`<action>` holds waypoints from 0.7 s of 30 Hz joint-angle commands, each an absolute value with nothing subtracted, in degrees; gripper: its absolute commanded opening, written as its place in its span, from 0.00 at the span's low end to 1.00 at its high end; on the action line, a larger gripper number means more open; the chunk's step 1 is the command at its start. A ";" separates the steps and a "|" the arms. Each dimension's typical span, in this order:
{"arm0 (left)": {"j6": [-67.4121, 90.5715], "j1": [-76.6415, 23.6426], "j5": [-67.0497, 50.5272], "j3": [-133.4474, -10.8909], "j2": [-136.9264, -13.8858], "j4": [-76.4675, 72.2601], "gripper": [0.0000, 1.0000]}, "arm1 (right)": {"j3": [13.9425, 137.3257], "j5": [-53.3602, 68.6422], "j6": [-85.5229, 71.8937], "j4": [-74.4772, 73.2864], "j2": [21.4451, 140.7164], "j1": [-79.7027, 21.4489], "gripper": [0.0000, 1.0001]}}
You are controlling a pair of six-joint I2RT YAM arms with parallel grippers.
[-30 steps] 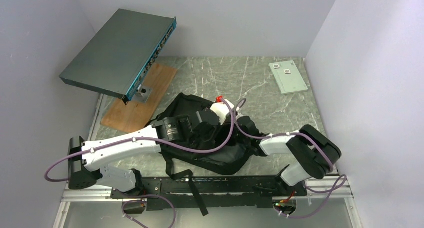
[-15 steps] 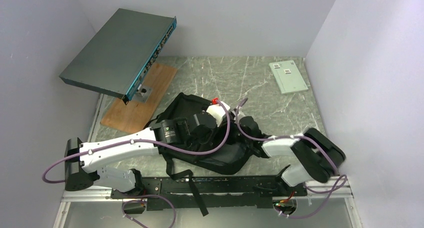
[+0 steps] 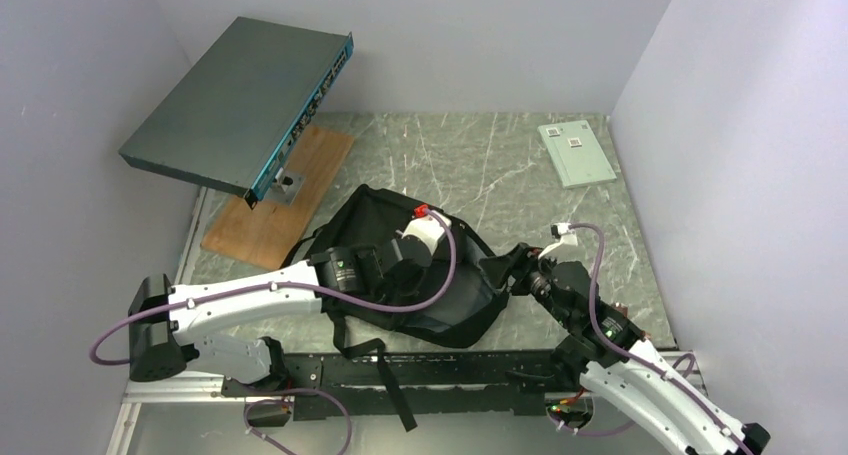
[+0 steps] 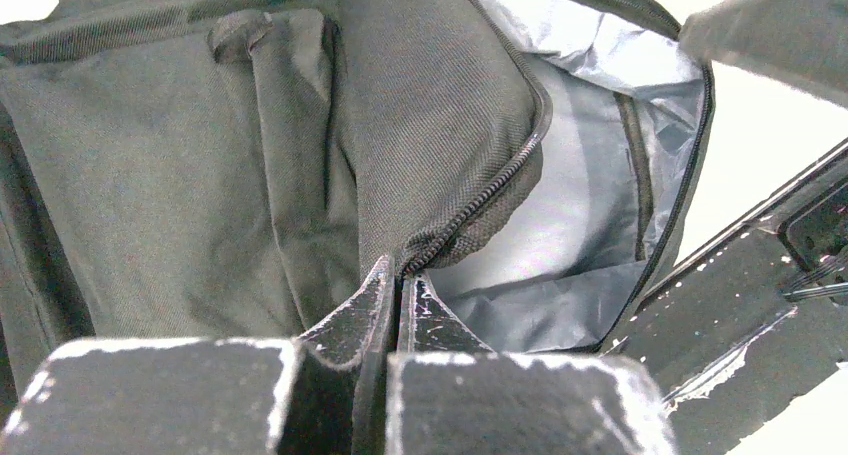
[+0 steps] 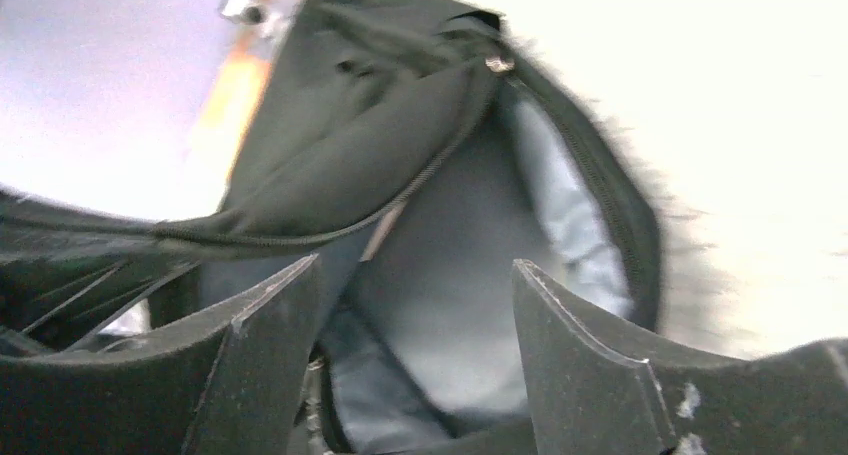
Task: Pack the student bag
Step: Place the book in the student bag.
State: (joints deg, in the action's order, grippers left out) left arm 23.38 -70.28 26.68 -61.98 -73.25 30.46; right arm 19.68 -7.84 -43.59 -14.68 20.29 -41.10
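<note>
My left gripper [image 4: 398, 280] is clamped on the zipper-edge flap of the student bag [image 4: 180, 175], grey lining exposed. My right gripper [image 5: 415, 265] is spread apart, facing the bag's opening.

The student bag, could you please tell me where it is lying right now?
In the top view the student bag lies mid-table, towards the near edge, just right of the wooden board, with the left gripper pinching its opening edge.

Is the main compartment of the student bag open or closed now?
Open. The student bag shows its grey lining past the parted zipper edge.
</note>
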 commanded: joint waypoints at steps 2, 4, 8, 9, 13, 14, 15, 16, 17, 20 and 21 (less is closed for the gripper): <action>26.79 -69.87 26.77 -61.08 -72.52 30.89 0.00 | 29.20 -26.01 -36.98 -27.05 24.39 -40.87 0.73; 27.69 -69.87 25.48 -60.61 -72.95 31.21 0.00 | 32.60 -29.04 -32.71 -25.23 28.34 -40.87 0.75; 28.75 -69.87 18.89 -59.60 -73.84 29.65 0.00 | 38.27 -33.49 -26.57 -20.47 39.70 -37.69 0.82; 29.13 -69.87 17.16 -59.14 -74.02 28.74 0.00 | 39.95 -31.34 -25.52 -18.82 42.51 -35.40 0.82; 30.71 -69.88 11.18 -57.82 -74.93 25.51 0.06 | 44.87 -19.64 -25.94 -11.84 54.76 -21.10 0.84; 30.79 -69.87 9.67 -57.68 -75.12 25.01 0.08 | 45.70 -17.09 -26.68 -9.99 57.89 -17.24 0.86; 30.91 -69.90 8.91 -57.66 -75.20 24.75 0.12 | 46.71 -14.66 -26.90 -8.08 61.26 -14.50 0.87; 31.01 -69.92 8.44 -57.58 -75.13 24.66 0.14 | 47.85 -12.64 -26.79 -6.46 64.42 -12.49 0.88; 31.10 -69.88 8.09 -57.72 -74.84 24.71 0.19 | 49.55 -11.79 -26.51 -5.37 68.01 -10.79 0.89; 30.65 -69.96 6.30 -56.77 -72.84 23.96 0.35 | 55.28 -10.55 -26.72 -3.30 78.01 -5.27 0.95; 30.33 -69.96 5.61 -55.94 -71.67 23.28 0.42 | 56.90 -9.32 -27.18 -2.28 81.02 -3.25 0.96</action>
State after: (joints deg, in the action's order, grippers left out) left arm 29.76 -69.82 11.27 -57.58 -74.98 24.95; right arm 49.78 -15.18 -27.55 -9.98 72.66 -8.64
